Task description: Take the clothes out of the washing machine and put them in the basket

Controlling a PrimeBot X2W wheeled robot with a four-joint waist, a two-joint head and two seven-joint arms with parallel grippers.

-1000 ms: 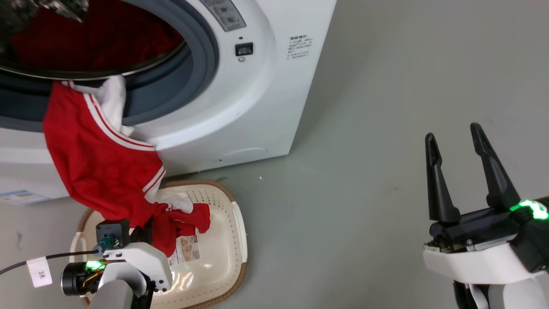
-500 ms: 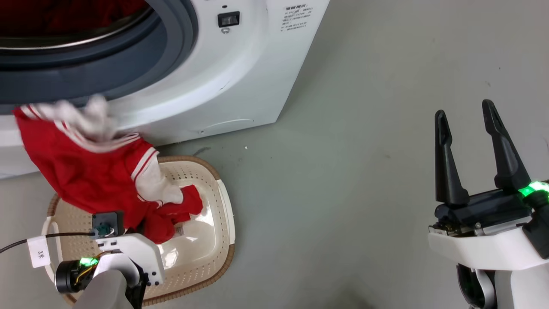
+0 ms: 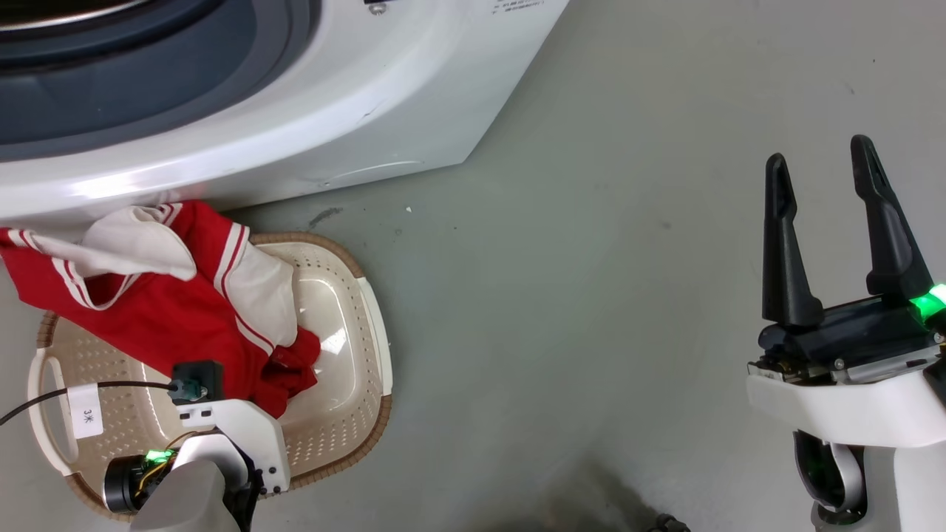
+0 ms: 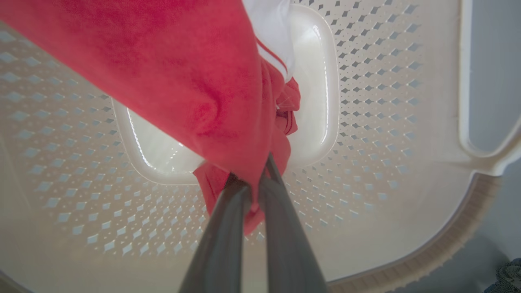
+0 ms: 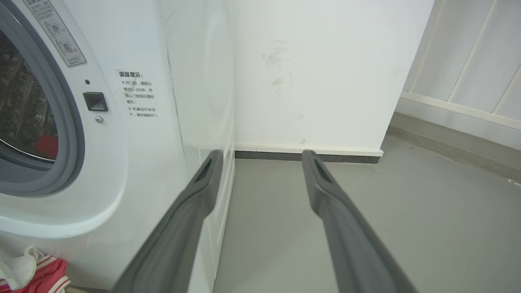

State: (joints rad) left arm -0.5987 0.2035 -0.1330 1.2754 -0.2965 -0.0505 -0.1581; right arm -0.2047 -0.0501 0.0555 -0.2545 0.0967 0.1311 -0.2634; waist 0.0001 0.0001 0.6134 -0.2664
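Observation:
A red garment (image 3: pixel 148 318) with white stripes and trim lies draped across the cream basket (image 3: pixel 340 414), its upper part spilling over the far left rim. In the left wrist view my left gripper (image 4: pixel 254 183) is shut on a fold of this garment (image 4: pixel 183 73), low over the basket's perforated floor (image 4: pixel 366 122). The white washing machine (image 3: pixel 295 111) stands just behind the basket. More red cloth (image 5: pixel 47 144) shows inside its drum. My right gripper (image 3: pixel 818 151) hangs open and empty over the floor at the right, with its fingers (image 5: pixel 261 154) apart.
Grey floor (image 3: pixel 591 295) stretches between the basket and my right arm. A white wall with a dark baseboard (image 5: pixel 309 156) stands beside the machine. A tagged black cable (image 3: pixel 89 420) trails from my left wrist over the basket.
The garment has slipped off the door seal and dropped onto the basket as my left gripper sank with it. The head camera has tilted down. My right gripper stays open.

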